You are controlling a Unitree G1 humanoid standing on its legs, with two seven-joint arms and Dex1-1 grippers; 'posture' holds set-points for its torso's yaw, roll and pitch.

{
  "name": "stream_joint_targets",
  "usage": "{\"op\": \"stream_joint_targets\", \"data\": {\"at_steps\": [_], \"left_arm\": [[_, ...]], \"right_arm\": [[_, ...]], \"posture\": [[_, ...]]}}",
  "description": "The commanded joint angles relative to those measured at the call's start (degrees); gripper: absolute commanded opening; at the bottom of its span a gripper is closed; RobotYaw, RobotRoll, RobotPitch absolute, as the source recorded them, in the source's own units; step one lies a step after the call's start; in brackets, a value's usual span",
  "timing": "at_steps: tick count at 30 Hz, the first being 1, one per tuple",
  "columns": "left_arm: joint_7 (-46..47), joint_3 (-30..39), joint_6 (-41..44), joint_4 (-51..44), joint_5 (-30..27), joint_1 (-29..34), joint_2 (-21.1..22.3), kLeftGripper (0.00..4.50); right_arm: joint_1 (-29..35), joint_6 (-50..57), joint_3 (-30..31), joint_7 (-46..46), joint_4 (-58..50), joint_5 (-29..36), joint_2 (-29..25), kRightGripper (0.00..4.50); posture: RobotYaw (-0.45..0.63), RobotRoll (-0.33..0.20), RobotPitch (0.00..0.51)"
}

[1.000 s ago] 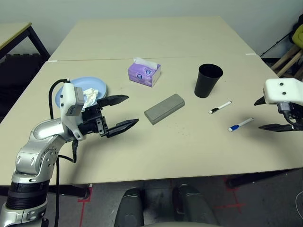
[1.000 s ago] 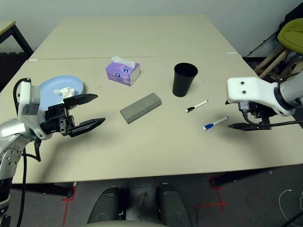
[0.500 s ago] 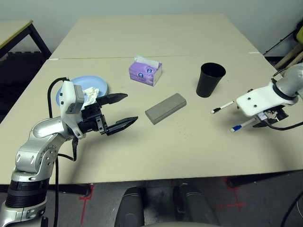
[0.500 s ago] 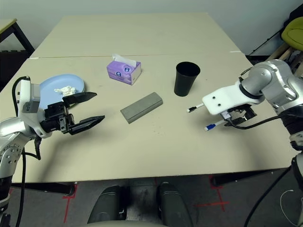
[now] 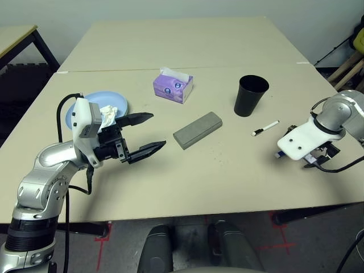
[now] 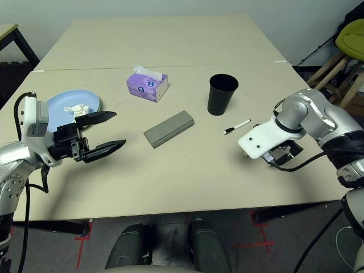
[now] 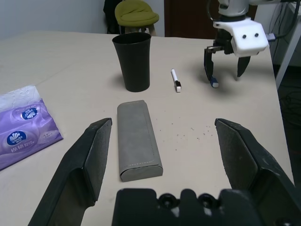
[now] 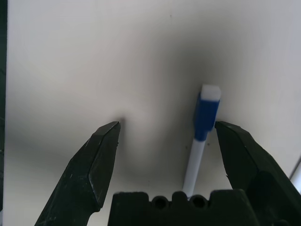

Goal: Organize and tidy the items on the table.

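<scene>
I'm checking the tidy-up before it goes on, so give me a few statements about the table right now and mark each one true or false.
1. The right tool is open over the blue-capped pen. True.
2. The pen is already clamped between the right tool's fingers. False: it lies on the table between the open fingers, close to one of them.
3. The black cup stands upright. True.
4. The grey case lies on the blue plate. False: it lies on the bare table, apart from the plate.
5. The left tool holds the tissue box. False: it is open and empty.
</scene>
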Motion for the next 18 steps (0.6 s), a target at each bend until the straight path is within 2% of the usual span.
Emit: {"op": "stream_joint_targets", "data": {"at_steps": [1, 7, 8, 10, 18], "left_arm": [[-0.6, -0.5, 0.0, -0.2, 0.4, 0.0, 0.7, 4.46], [-0.7, -0.4, -0.2, -0.4, 0.4, 0.5, 0.8, 4.46], [-0.7, -0.4, -0.2, -0.4, 0.5, 0.5, 0.8, 4.5], [-0.7, -0.4, -0.2, -0.3, 0.5, 0.6, 0.8, 4.5], [-1.0, -0.8, -0.5, 0.1, 0.8, 0.4, 0.7, 4.5]], "right_arm": [[0.9, -0.3, 0.1, -1.3, 0.3, -1.4, 1.0, 4.5], [0.4, -2.0, 0.7, -4.1, 3.2, -4.4, 2.6, 4.5], [0.3, -2.7, 0.7, -4.3, 3.6, -4.6, 2.7, 4.1], [0.1, -3.3, 0.6, -4.7, 4.2, -4.9, 2.9, 3.57], [0.7, -2.9, -0.4, -5.1, 4.2, -4.3, 2.5, 0.53]], "posture": [[0.06, 0.0, 0.108], [0.07, 0.0, 0.107], [0.07, 0.0, 0.107], [0.07, 0.0, 0.107], [0.06, 0.0, 0.113]]}}
